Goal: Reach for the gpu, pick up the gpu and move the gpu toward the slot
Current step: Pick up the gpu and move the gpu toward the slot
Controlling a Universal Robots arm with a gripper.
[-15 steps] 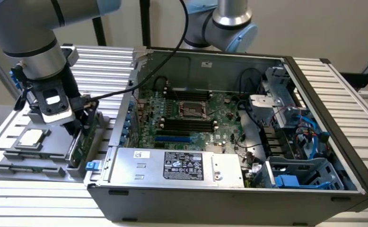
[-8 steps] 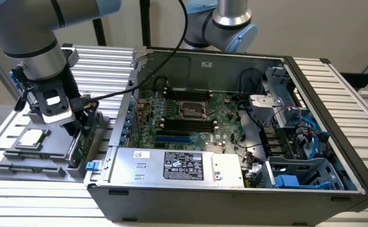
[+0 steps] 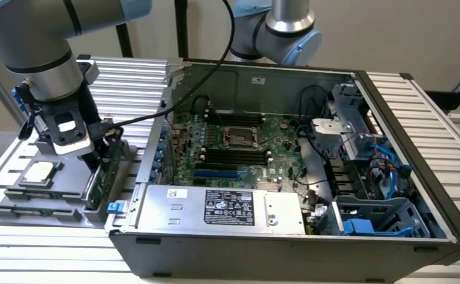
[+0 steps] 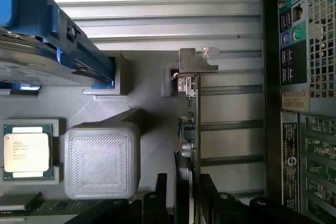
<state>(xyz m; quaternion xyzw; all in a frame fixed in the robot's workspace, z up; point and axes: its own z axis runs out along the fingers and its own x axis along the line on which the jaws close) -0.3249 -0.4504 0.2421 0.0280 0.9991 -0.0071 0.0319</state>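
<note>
The gpu (image 3: 107,177) is a thin green card standing on edge in a grey holder tray (image 3: 25,208), at the exterior view's left, just outside the computer case. My gripper (image 3: 96,155) is down over its top edge. In the wrist view the gpu (image 4: 191,114) appears edge-on, with its silver bracket (image 4: 198,60) at the far end. My gripper (image 4: 184,184) has one dark finger (image 4: 160,195) on each side of the card, still open around it. The card still sits in the holder. A blue slot (image 3: 218,175) lies on the motherboard inside the case.
The open computer case (image 3: 293,248) fills the middle, with a power supply (image 3: 222,207) along its near wall. On the tray are a square silver chip (image 4: 27,150), a ribbed grey block (image 4: 102,161) and a drive in a blue frame (image 4: 52,45). The case's port panel (image 4: 299,77) is close beside the card.
</note>
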